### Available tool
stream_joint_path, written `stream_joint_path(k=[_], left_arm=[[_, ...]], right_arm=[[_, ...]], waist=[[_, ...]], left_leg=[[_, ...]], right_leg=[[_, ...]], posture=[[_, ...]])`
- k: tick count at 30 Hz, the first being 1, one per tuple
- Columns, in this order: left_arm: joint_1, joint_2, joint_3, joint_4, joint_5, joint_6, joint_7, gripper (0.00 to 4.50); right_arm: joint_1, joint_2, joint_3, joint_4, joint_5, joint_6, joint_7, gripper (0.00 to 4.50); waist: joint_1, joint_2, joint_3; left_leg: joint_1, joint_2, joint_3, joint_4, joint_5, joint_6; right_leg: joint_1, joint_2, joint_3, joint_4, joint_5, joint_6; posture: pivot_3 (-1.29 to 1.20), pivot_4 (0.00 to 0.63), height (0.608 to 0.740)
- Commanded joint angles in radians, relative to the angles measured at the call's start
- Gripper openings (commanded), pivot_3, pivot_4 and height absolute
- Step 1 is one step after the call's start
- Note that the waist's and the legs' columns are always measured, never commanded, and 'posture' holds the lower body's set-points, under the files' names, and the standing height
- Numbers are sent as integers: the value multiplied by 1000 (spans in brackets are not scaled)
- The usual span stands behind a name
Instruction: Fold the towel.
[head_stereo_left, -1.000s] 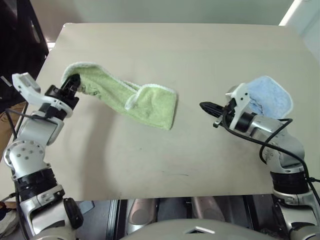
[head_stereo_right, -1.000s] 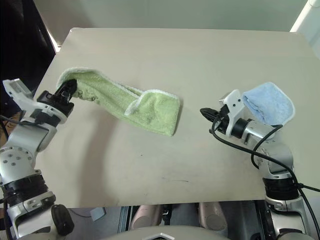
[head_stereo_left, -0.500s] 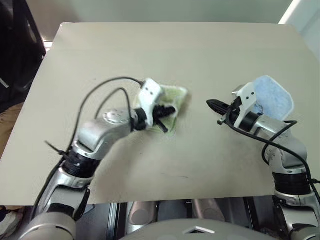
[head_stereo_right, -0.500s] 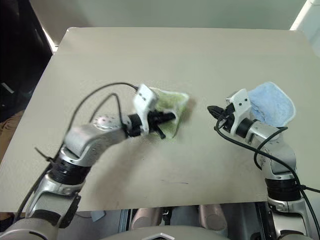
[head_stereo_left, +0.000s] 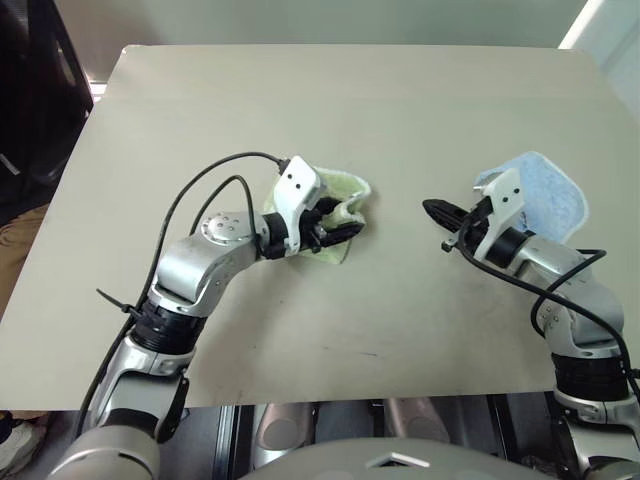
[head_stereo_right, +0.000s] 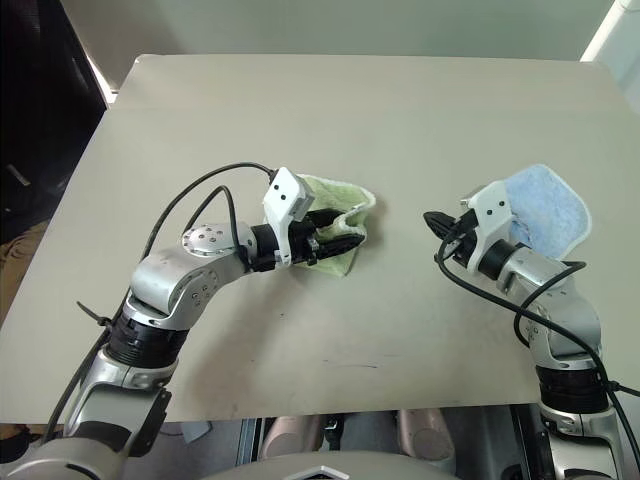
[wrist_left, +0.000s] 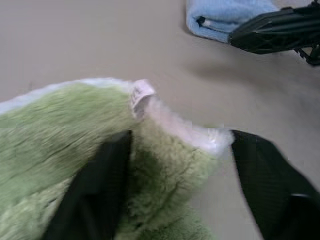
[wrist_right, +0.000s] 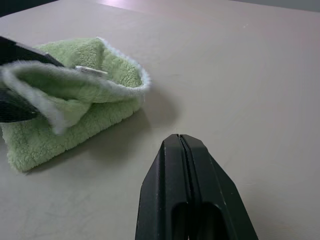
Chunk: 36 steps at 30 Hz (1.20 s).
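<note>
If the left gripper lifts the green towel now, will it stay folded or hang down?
The green terry towel probably goes floppy: its layers already slump in soft bulges around the left gripper. It looks light and thin. The fuzzy pile likely resists slipping.

The towel (head_stereo_right: 335, 225) is a light, mossy green terry with fuzzy white edging and a small whitish loop tag (wrist_left: 141, 95). To the right of the towel lies a pale blue cloth (head_stereo_right: 545, 210). The table (head_stereo_right: 330, 110) under the towel is plain beige. Both grippers have black fingers (wrist_right: 187, 190) and white housings.
</note>
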Motion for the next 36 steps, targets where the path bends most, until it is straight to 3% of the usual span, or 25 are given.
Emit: stream_joint_path(k=[1, 8, 12, 14, 17, 23, 25, 30, 36], left_arm=[[22, 11, 146, -64, -91, 38, -16, 4468], [55, 36, 227, -99, -129, 61, -46, 4468], [84, 95, 339, -47, -116, 10, -71, 4311], [42, 74, 349, -4, -95, -19, -41, 3849], [1, 48, 348, 30, -80, -31, -24, 2787], [-96, 25, 158, 149, 116, -132, -58, 515], [-100, 27, 139, 164, 132, -141, -83, 48], [-46, 78, -5, 227, 290, -215, -156, 48], [26, 105, -69, 266, 400, -284, -187, 48]], right_arm=[[-33, 2, -5, -24, 5, -15, 1, 0], [-48, 1, 1, -16, 6, -17, 11, 0], [-111, 11, 26, -5, 16, -10, 29, 0], [-153, 30, 48, 9, 18, -5, 32, 0], [-194, 54, 68, 26, 19, 1, 38, 0], [-337, 173, 182, 181, -49, -46, 39, 0], [-344, 190, 200, 204, -58, -55, 43, 0], [-352, 258, 277, 350, -108, -67, 50, 0], [-312, 284, 344, 471, -190, -81, 48, 0]], waist=[[-2, 0, 0], [3, 0, 0], [-3, 0, 0], [-3, 0, 0], [2, 0, 0], [1, 0, 0], [1, 0, 0], [1, 1, -1], [-1, 2, -1]], left_leg=[[0, 0, 0, 0, 0, 0], [1, 0, 0, 0, 0, 1], [1, 0, 0, 3, -2, 4], [1, 0, 0, 3, -4, 9], [1, 1, -1, 3, -3, 11], [0, 1, -2, 7, -1, 12], [-1, 1, -2, 7, -1, 12], [-8, 1, -2, 9, 1, 9], [-14, 1, -3, 10, 0, 6]], right_leg=[[0, 0, 0, 0, 0, 0], [1, 0, 0, 1, 0, 0], [1, 0, 0, 0, 1, -1], [1, 1, 0, 1, 1, -3], [1, 1, -1, 1, 4, -5], [2, 0, -1, 1, 8, -6], [1, 0, -2, 1, 8, -6], [-6, 0, -3, 1, 8, -6], [-12, 0, -3, 3, 8, -7]], posture=[[0, 150, 736], [0, 150, 736], [0, 150, 736], [0, 150, 736], [0, 150, 736], [0, 150, 736], [0, 150, 736], [0, 150, 736], [0, 150, 736]])
